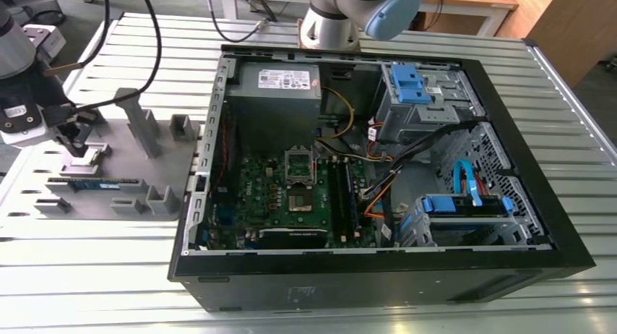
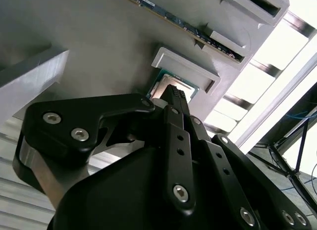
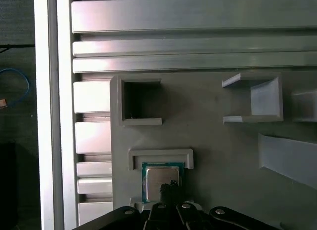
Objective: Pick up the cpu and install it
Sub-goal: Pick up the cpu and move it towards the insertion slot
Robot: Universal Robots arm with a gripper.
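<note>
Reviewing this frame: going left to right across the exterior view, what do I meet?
Gripper at the cpu → tall grey post on the fixture plate → green motherboard inside the computer case → blue drive cage.

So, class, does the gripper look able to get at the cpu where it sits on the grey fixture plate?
Probably yes. The gripper is right over the cpu, whose shiny top lies bare in its nest on the fixture plate; nothing lies between them.
</note>
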